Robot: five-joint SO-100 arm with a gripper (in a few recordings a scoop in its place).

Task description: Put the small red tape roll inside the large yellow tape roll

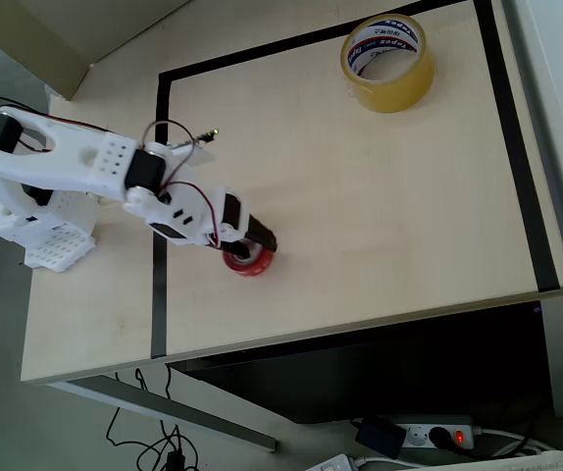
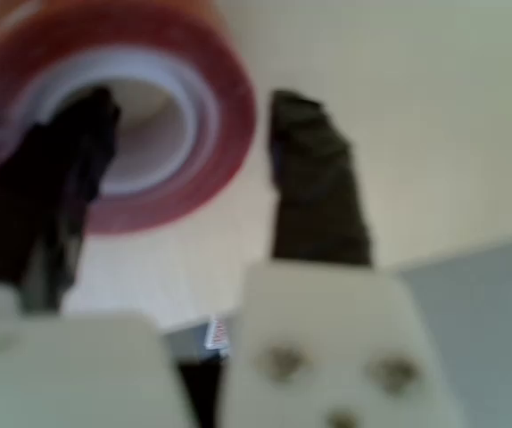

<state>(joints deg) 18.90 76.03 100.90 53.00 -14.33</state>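
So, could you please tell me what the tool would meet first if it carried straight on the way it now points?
The small red tape roll. In the wrist view the tool stands open, one finger over the roll's core and the other just outside its wall, so it would likely straddle that wall, then reach the table. Depth is unclear.

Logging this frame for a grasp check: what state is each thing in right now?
small red tape roll: flat on the table, one end effector finger in its hole, one outside.
large yellow tape roll: flat at the table's far corner, hole empty, untouched.
end effector: open, straddling the red roll's wall, not closed on it.
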